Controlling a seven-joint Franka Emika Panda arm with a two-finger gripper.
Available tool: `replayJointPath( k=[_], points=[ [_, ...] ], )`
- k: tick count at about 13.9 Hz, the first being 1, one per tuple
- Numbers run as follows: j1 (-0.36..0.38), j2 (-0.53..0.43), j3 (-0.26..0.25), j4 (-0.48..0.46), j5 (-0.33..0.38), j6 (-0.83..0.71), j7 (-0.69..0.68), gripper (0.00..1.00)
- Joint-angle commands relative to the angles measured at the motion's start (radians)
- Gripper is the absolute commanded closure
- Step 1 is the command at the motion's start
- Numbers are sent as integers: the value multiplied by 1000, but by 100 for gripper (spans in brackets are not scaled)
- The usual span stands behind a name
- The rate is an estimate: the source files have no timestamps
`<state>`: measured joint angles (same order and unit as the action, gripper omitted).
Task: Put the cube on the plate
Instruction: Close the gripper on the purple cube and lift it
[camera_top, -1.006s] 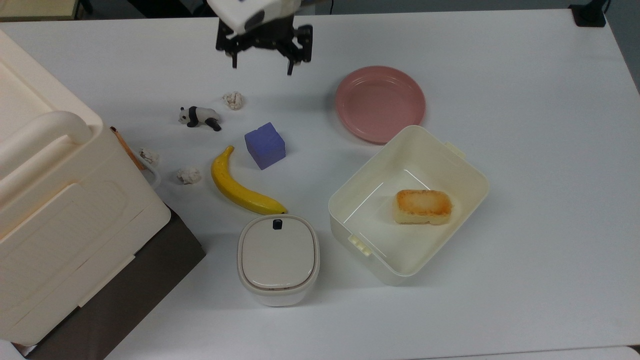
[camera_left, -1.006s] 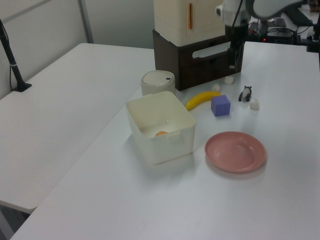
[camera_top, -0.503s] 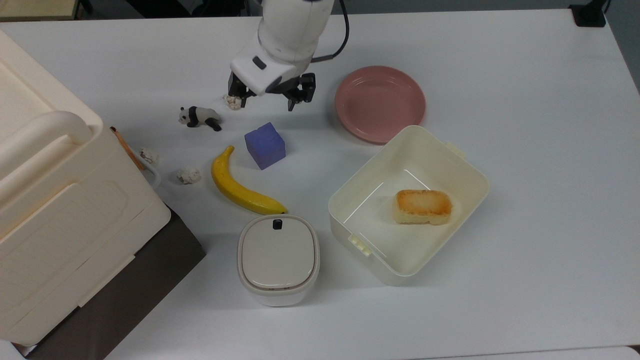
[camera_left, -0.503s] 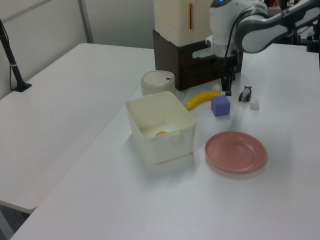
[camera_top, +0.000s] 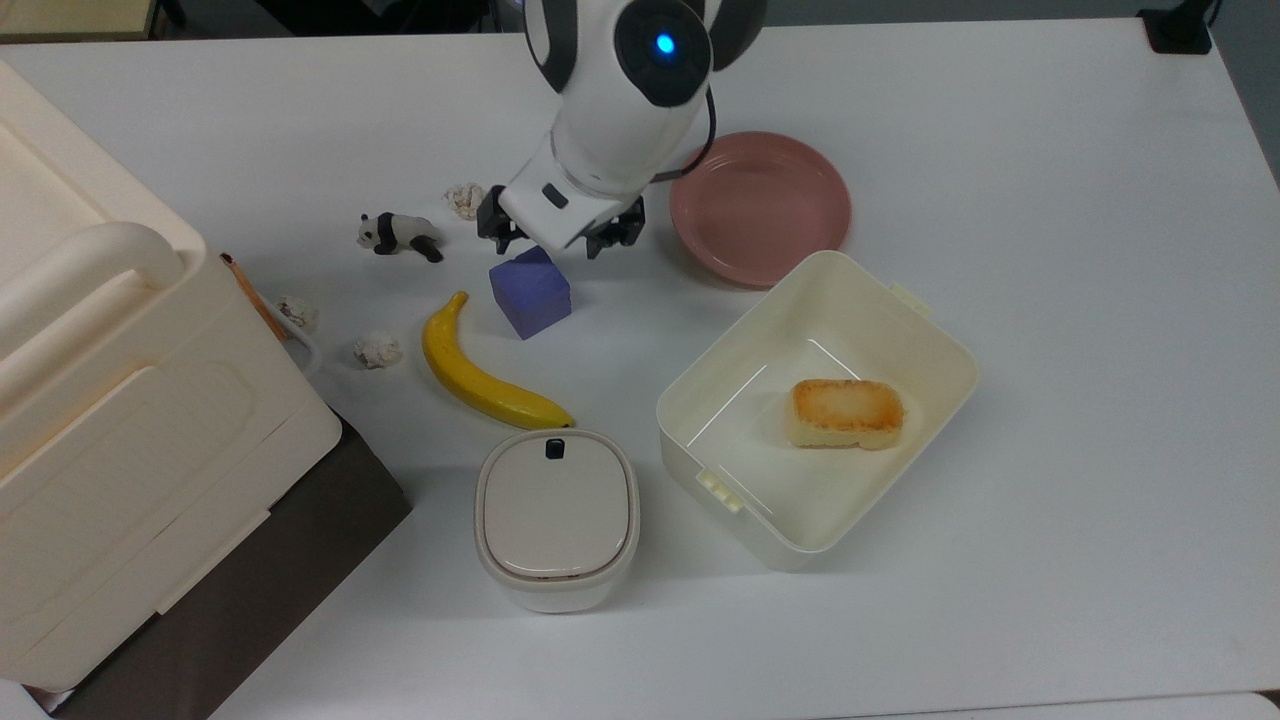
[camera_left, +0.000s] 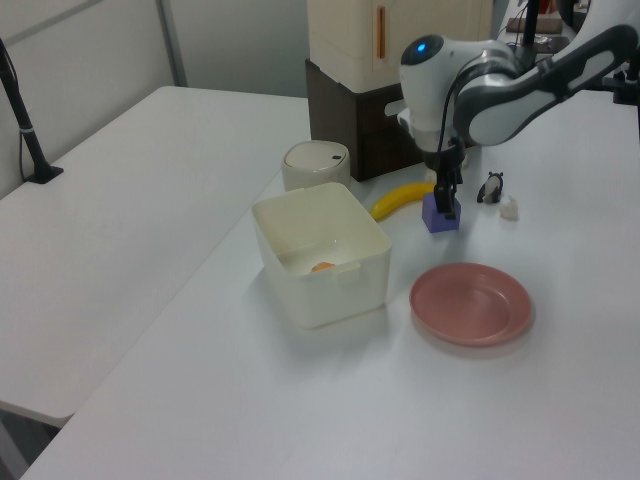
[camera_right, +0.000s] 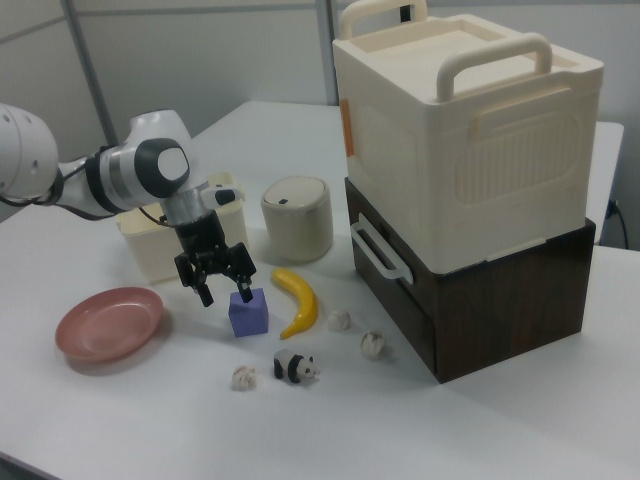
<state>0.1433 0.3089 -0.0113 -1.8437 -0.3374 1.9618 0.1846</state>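
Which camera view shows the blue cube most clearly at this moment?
The right view: the cube stands with top and two sides visible beside the banana, one finger of the open gripper at its top. In the top view the arm covers the cube's upper corner. In the left view the gripper partly hides it.

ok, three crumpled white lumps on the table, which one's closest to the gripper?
The lump beside the panda figurine, just off the gripper on the top view's left. The other two lie farther away, between the banana and the large cream box.
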Motion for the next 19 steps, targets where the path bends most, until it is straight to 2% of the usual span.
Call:
replayJointPath(
  k=[1, 7, 15, 18, 19],
  points=[
    [16, 48, -7, 26, -63, 35, 79, 0],
    [1, 84, -12, 67, -81, 49, 107, 0],
    [-10, 111, -13, 61, -100, 43, 108, 0],
    [-11, 113, -13, 61, -100, 42, 108, 23],
    [-11, 113, -13, 63, -100, 40, 107, 37]
  ],
)
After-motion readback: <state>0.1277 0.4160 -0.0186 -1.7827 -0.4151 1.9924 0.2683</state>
